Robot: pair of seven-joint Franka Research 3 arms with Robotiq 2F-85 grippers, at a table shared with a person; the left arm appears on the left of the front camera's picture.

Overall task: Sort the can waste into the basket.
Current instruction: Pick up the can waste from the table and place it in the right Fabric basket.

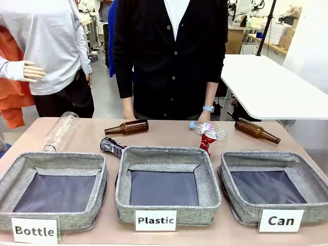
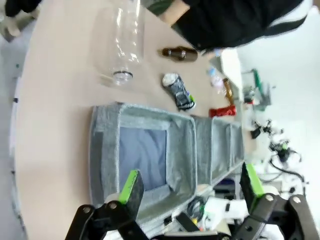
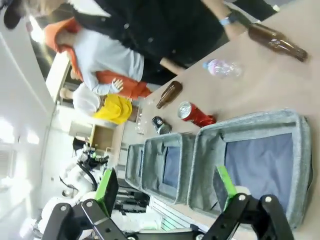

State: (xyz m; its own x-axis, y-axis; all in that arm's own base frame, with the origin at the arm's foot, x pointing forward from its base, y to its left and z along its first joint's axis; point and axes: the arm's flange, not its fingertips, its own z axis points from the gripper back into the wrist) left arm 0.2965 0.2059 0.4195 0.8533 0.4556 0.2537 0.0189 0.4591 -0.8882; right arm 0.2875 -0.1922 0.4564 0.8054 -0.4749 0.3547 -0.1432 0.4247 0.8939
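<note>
By the Plastic basket (image 1: pixel 166 154) lies a silver-topped red can (image 1: pixel 207 139).

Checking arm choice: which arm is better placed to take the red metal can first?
Likely right: the open right gripper faces the grey fabric basket labelled Can, and the red metal can lies just behind that basket's corner.

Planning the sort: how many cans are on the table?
2. The red can is behind the Plastic basket's far right corner; the black patterned can lies at its far left corner. None looks hidden.
</note>
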